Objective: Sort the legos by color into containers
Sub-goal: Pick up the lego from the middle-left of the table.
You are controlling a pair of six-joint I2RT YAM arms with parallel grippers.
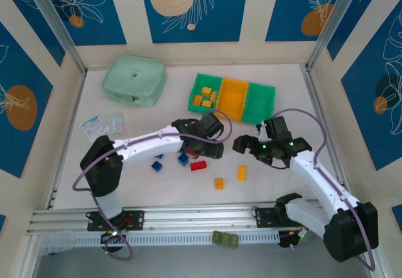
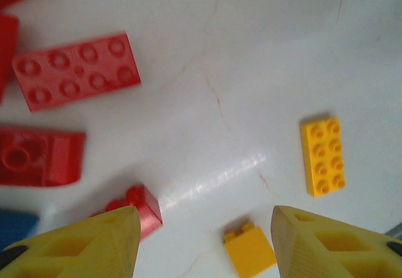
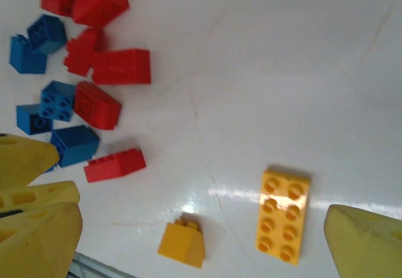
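Observation:
The three joined containers (image 1: pixel 233 100) sit at the back: a green bin holding several yellow legos (image 1: pixel 205 95), an orange bin, and another green bin. Loose legos lie mid-table: a red brick (image 1: pixel 198 165), blue bricks (image 1: pixel 157 164) and two yellow ones (image 1: pixel 242 172). My left gripper (image 1: pixel 210 149) (image 2: pixel 204 243) hovers open above a small yellow brick (image 2: pixel 250 250), with a small red brick (image 2: pixel 137 204) by its left finger and a flat yellow brick (image 2: pixel 323 155) further off. My right gripper (image 1: pixel 247 145) (image 3: pixel 201 243) is open over the small yellow brick (image 3: pixel 182 243) and the flat yellow brick (image 3: pixel 282 215).
Red bricks (image 3: pixel 119 68) and blue bricks (image 3: pixel 56 102) cluster at the left of the right wrist view. A mint-green zip case (image 1: pixel 134 80) lies at the back left with plastic packets (image 1: pixel 100 125) in front of it. Olive blocks (image 1: pixel 225 239) rest on the front rail.

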